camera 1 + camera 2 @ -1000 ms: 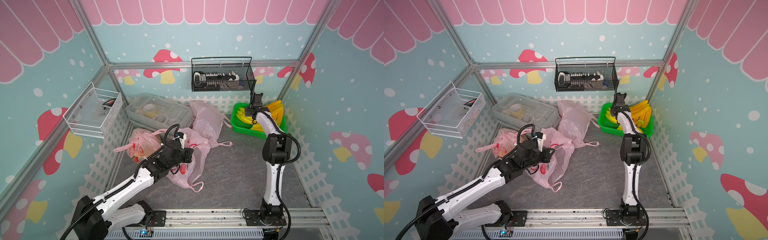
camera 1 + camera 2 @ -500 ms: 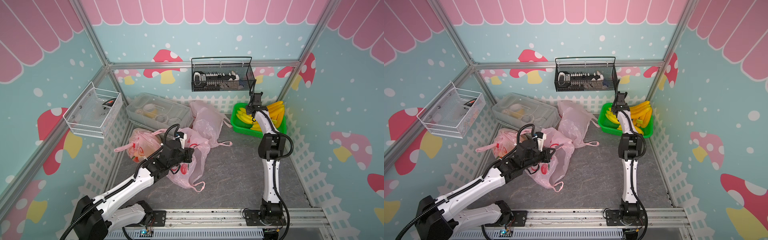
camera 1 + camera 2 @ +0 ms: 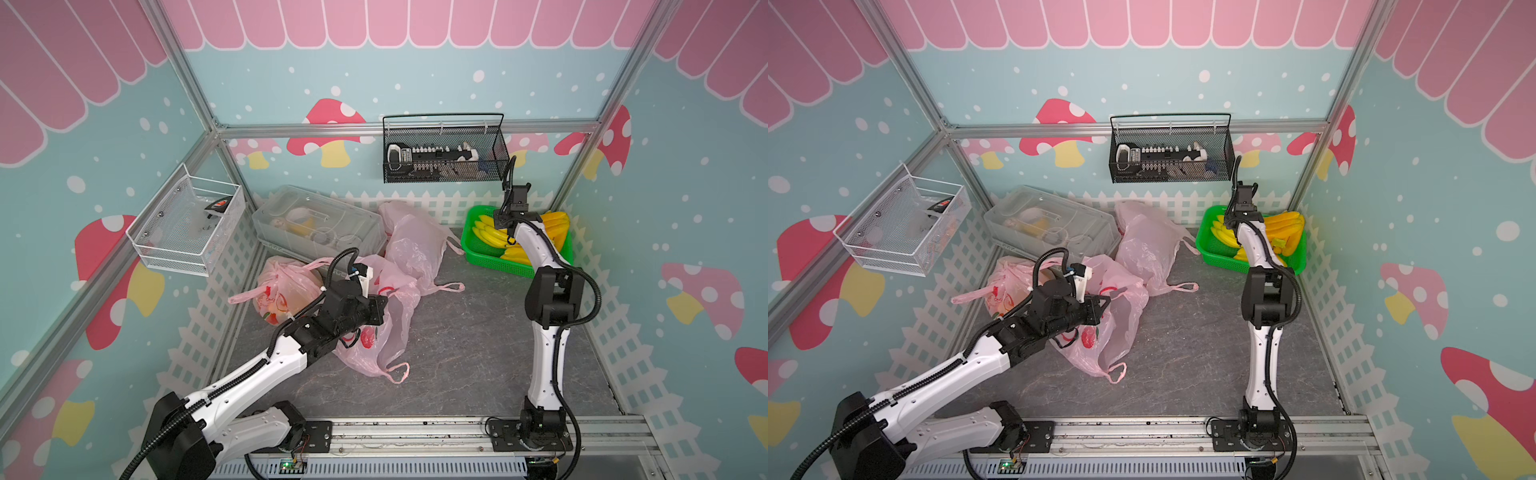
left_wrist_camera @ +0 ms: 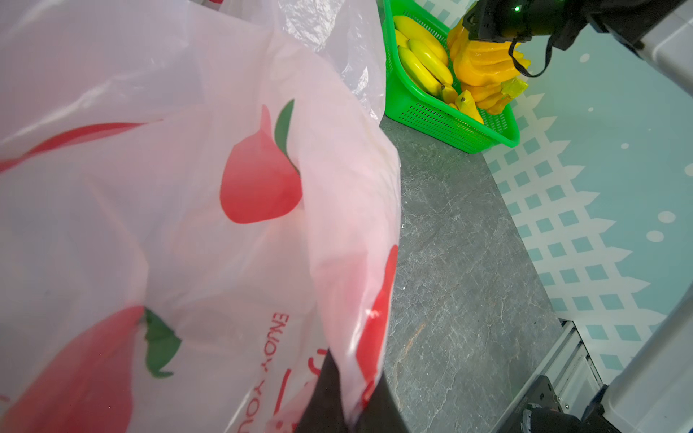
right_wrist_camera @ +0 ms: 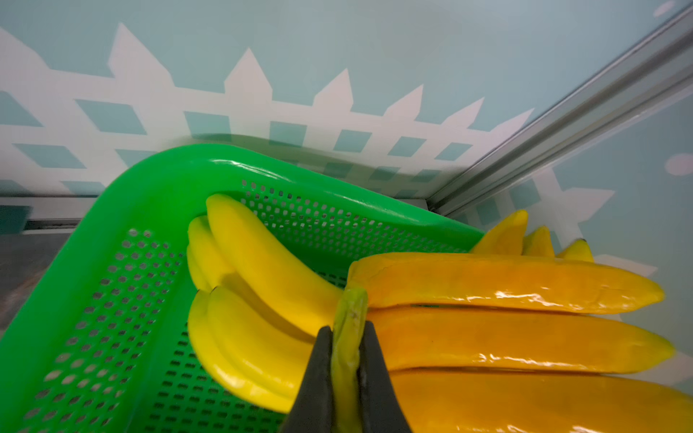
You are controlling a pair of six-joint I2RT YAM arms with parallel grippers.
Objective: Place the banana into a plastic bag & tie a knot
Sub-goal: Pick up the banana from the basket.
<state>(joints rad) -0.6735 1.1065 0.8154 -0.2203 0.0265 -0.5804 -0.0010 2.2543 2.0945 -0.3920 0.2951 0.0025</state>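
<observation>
While the banana bunch (image 5: 487,337), of orange-yellow colour, lies in the green basket (image 5: 112,232) at the back right corner of the table, its green stem (image 5: 350,307) is pinched between the two dark fingers of the right gripper (image 5: 347,330), so the claw stands narrow and holds the bunch by this stem. Paler yellow bananas (image 5: 255,270) lie just beside the bunch in the same basket, touching it. Well apart from the basket, on the left part of the grey table top (image 3: 457,340), the left gripper (image 4: 352,405) is closed on the film of the pink plastic bag (image 4: 225,262), which has red fruit prints; the bag hangs loose from the claw and its lower part rests on the table. In both top views a second pink bag (image 3: 411,245) lies crumpled near the back wall, between the basket and a clear box (image 3: 316,224), and a knotted bag (image 3: 278,291) with something inside sits beside the left arm
</observation>
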